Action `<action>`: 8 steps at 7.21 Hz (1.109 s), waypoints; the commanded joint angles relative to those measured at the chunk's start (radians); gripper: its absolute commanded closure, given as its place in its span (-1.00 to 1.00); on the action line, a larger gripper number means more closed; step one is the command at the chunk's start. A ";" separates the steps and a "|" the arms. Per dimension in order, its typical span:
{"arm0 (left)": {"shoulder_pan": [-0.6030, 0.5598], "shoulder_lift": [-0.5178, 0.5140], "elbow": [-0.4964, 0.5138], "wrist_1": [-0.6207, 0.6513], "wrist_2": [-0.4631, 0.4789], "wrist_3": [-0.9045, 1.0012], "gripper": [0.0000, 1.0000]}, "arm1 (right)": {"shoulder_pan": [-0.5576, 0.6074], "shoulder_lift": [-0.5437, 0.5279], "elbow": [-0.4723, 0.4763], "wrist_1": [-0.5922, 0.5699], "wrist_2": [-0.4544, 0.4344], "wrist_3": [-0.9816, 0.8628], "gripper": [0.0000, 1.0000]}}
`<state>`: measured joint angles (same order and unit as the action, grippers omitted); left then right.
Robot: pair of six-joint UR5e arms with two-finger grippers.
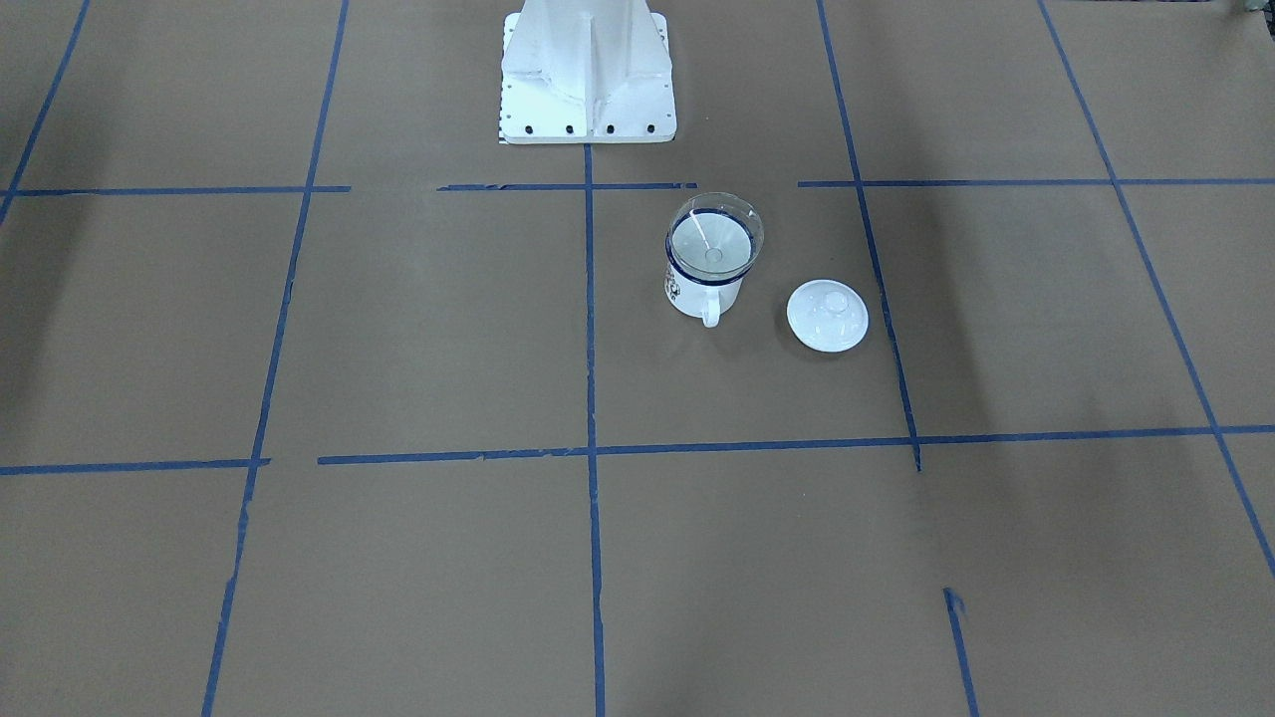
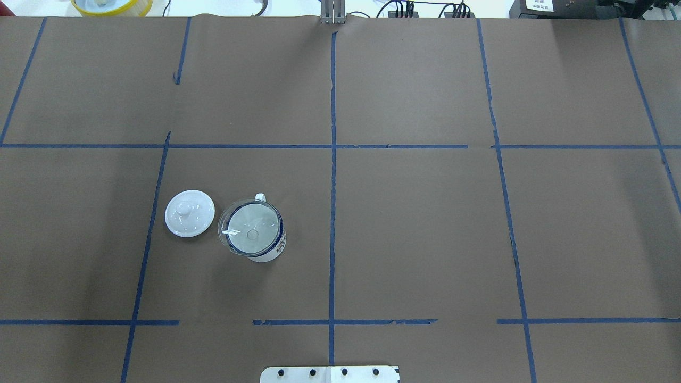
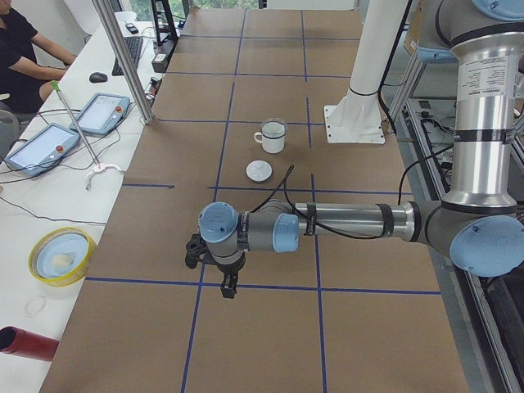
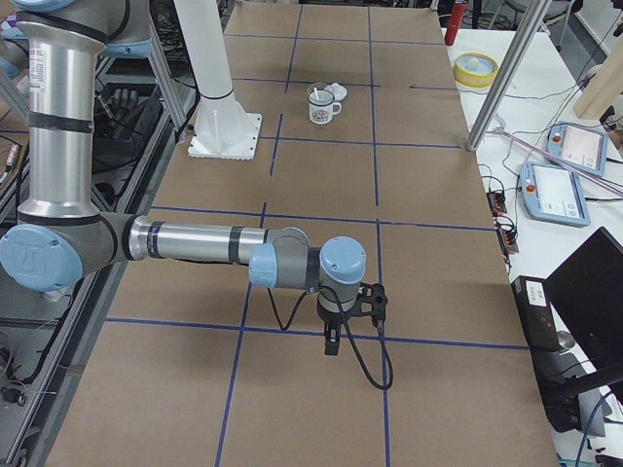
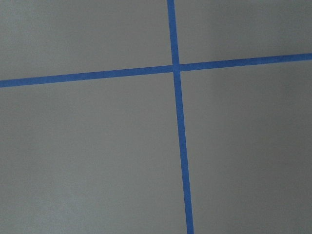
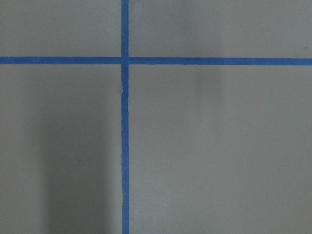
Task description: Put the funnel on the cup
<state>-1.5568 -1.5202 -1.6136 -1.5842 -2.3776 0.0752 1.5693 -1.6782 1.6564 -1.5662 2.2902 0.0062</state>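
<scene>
The clear funnel (image 1: pixel 713 237) sits upright in the mouth of the white cup (image 1: pixel 699 295) with the dark blue rim; they also show in the overhead view, funnel (image 2: pixel 250 229) on cup (image 2: pixel 270 254). The cup shows small in the side views (image 3: pixel 273 139) (image 4: pixel 319 107). The left gripper (image 3: pixel 228 288) hangs far from the cup, over a tape crossing at the table's left end. The right gripper (image 4: pixel 333 346) hangs over the table's right end. Both show only in side views, so I cannot tell whether they are open or shut. Both wrist views show only bare brown paper and blue tape.
A round white knobbed lid (image 1: pixel 827 316) (image 2: pixel 189 213) lies on the table right beside the cup. The white robot pedestal (image 1: pixel 588 80) stands behind the cup. A yellow bowl (image 3: pixel 61 255), tablets (image 3: pixel 37 147) and a seated person (image 3: pixel 20 49) are off the table's far side.
</scene>
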 commanded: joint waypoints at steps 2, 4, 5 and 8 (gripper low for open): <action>-0.040 0.000 -0.018 0.000 0.000 -0.005 -1.00 | 0.000 0.000 0.000 0.000 0.000 0.000 -1.00; -0.054 0.002 -0.029 0.003 0.001 -0.005 -1.00 | 0.000 0.000 0.000 0.000 0.000 0.000 -1.00; -0.054 0.002 -0.029 0.003 0.001 -0.005 -1.00 | 0.000 0.000 0.000 0.000 0.000 0.000 -1.00; -0.054 -0.001 -0.029 0.007 0.001 -0.006 -1.00 | 0.000 0.000 0.000 0.000 0.000 0.000 -1.00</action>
<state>-1.6106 -1.5212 -1.6428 -1.5784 -2.3761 0.0702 1.5693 -1.6782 1.6567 -1.5662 2.2902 0.0062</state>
